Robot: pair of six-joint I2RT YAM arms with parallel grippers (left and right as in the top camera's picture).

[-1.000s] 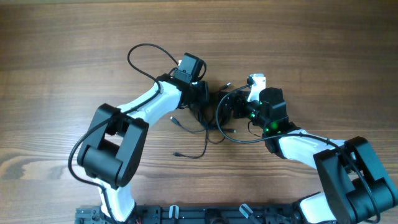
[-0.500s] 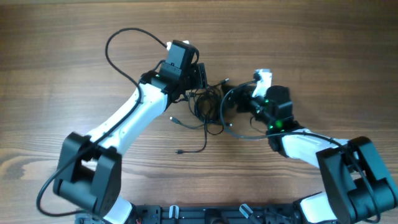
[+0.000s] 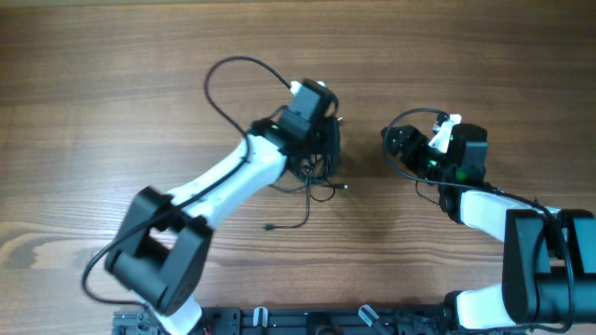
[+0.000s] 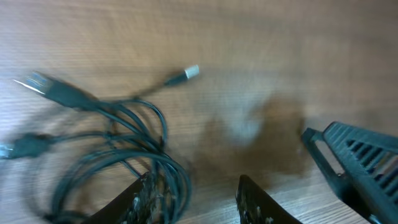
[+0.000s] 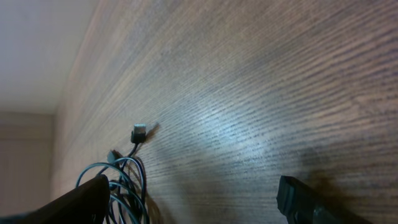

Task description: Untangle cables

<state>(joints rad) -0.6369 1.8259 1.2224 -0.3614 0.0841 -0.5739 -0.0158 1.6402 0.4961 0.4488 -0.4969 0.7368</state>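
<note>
While your left fingers (image 4: pixel 252 200) sit right at the cables (image 3: pixel 315 175), nothing is clamped in them, and the left arm is far the nearer.

Those fingers stand parted with bare counter (image 3: pixel 93 74) between them. The looped strands crowd the inner side of the finger on the left of the wrist view and spread away from it, so I judge you must shift that way before closing. Your right fingers (image 5: pixel 300 199) are spread wide, holding nothing, well apart from the bundle. The cables lie about mid-counter as a tight knot of thin dark loops, its long axis running from far edge to near edge. One loose tail trails toward the near edge to a small plug (image 3: pixel 268 227). A silvery-tipped plug (image 4: pixel 191 71) pokes out beyond the knot.
</note>
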